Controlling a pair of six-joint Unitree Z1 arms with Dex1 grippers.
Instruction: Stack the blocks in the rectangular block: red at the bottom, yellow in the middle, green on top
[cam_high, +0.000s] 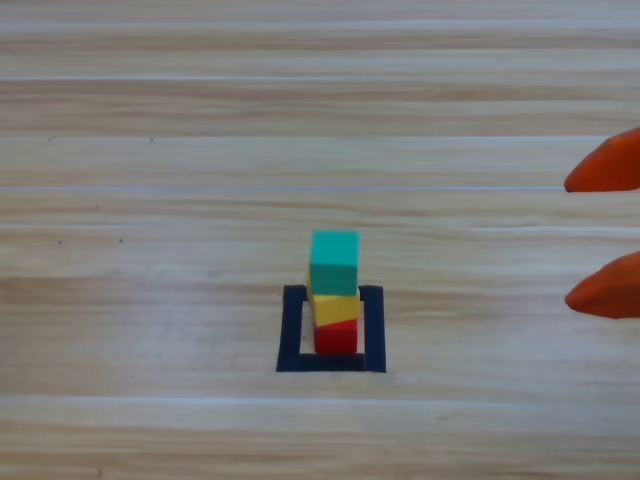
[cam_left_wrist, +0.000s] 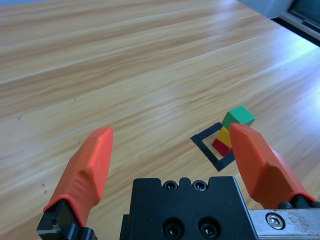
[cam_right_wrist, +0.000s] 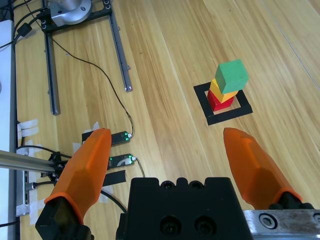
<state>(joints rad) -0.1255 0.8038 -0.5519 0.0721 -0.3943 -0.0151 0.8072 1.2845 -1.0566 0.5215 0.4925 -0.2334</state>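
Behind R claw (cam_high: 603, 236): arm cut off.

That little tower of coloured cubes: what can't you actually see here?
- Red cube: high view shows only its front face; the yellow cube and green cube cover its top.
- Black tape outline: its far side is behind the stack.
- Right gripper: only the two jaw tips, apart, show; the right edge cuts off the rest.
- Left gripper: absent from the high view.
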